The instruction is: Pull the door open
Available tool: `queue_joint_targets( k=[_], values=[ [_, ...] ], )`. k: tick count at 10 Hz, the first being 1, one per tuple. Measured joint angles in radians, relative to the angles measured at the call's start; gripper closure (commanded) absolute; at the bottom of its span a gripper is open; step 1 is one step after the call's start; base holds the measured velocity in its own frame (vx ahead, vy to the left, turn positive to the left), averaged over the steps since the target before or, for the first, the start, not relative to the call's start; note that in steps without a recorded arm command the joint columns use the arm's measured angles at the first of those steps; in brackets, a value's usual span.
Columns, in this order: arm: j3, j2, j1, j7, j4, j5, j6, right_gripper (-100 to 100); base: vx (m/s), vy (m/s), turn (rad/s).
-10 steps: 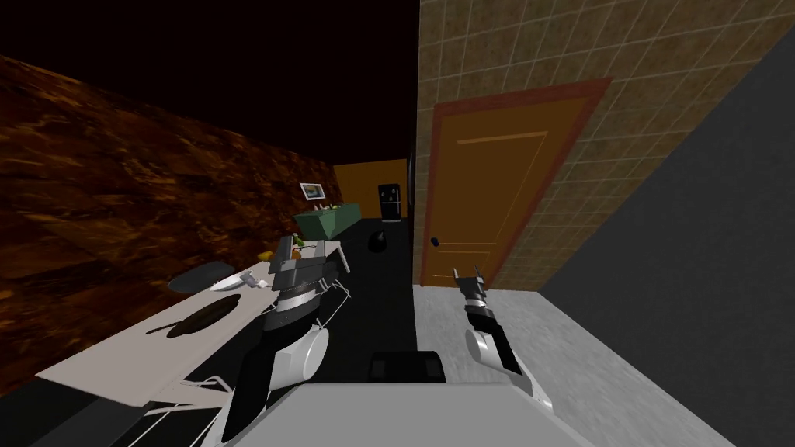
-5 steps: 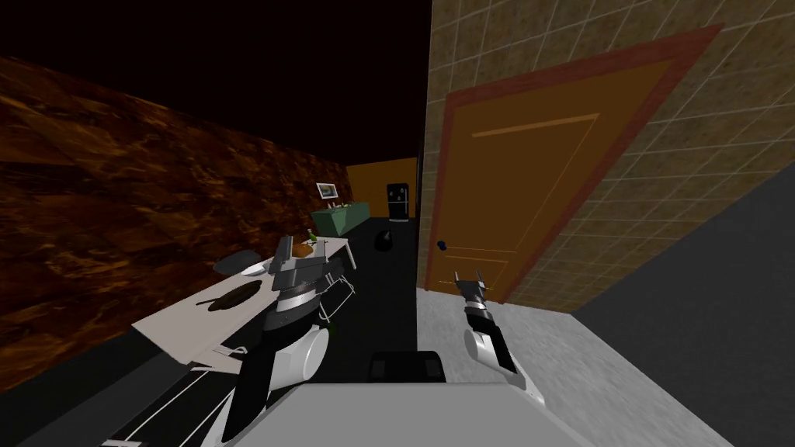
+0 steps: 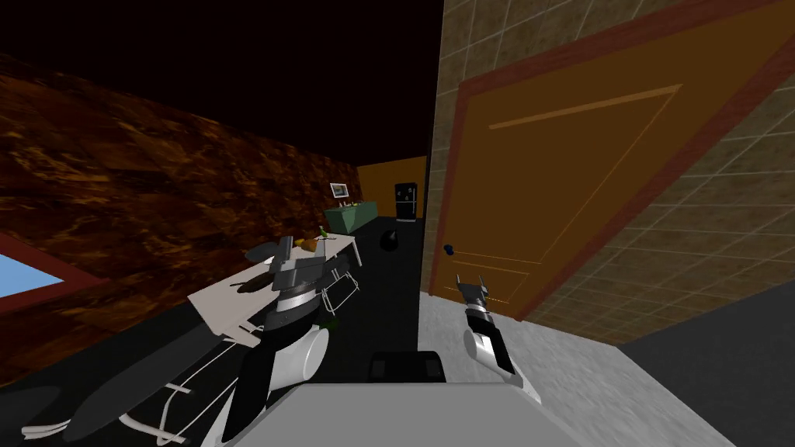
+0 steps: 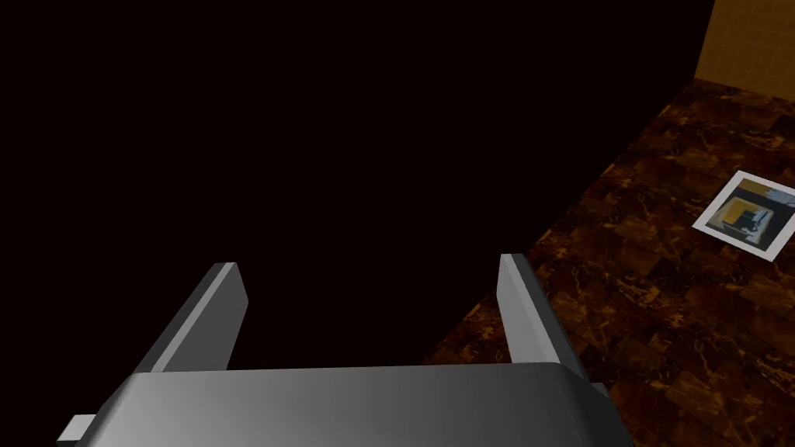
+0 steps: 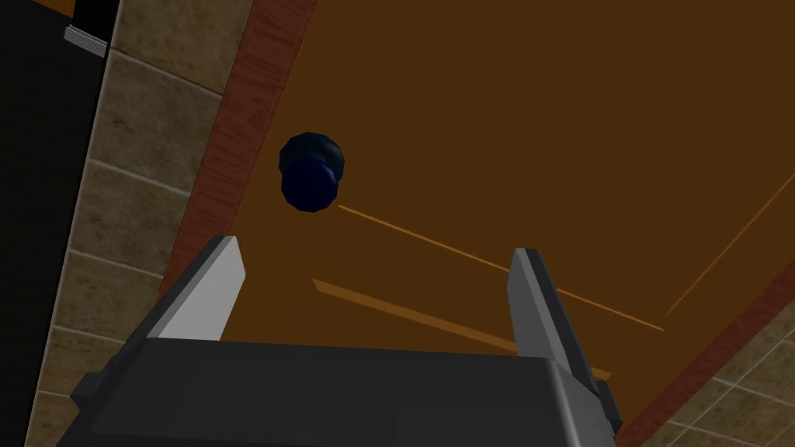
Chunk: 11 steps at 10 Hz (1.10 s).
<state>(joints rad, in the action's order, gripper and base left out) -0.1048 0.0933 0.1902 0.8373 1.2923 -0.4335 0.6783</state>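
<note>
An orange-brown door (image 3: 590,178) in a reddish frame stands closed in the tiled wall ahead on my right. Its dark blue round knob (image 3: 448,249) sits near the frame's left edge. My right gripper (image 3: 470,282) is raised in front of the door, below and a little right of the knob, and is open with nothing between its fingers. In the right wrist view the knob (image 5: 309,172) lies ahead of the gripper (image 5: 376,262), off toward the left finger, with a gap between. My left gripper (image 3: 284,250) is held up on my left, open and empty (image 4: 371,277).
A white table (image 3: 233,296) with dishes and food stands to my left along a dark brown wall (image 3: 155,202). Farther down the dark corridor are a green cabinet (image 3: 351,216), a black round object (image 3: 389,240) on the floor and a dark fridge (image 3: 405,201). Light grey floor (image 3: 590,388) lies before the door.
I have moved closer to the door, which looms larger and nearer. The table and wall have slid back on my left. Both grippers keep their pose and stay open.
</note>
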Motion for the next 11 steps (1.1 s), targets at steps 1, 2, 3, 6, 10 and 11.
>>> queue_joint_targets(
  k=[1, 2, 3, 6, 10, 11],
  values=[
    [-0.003, -0.002, -0.004, 0.020, -0.023, -0.010, 0.009, -100, 0.041, -0.099, 0.187],
    [-0.006, -0.002, -0.016, 0.041, -0.055, -0.021, 0.021, -100, 0.038, -0.103, 0.193],
    [-0.011, -0.004, -0.026, 0.059, -0.078, -0.032, 0.028, -100, 0.032, -0.099, 0.209],
    [-0.024, -0.003, -0.065, 0.117, -0.169, -0.063, 0.055, -100, 0.037, -0.092, 0.167],
    [-0.041, -0.008, -0.096, 0.198, -0.265, -0.108, 0.083, -100, 0.036, -0.125, 0.235],
    [-0.046, -0.013, -0.097, 0.220, -0.282, -0.121, 0.089, -100, 0.033, -0.123, 0.174]
  ],
)
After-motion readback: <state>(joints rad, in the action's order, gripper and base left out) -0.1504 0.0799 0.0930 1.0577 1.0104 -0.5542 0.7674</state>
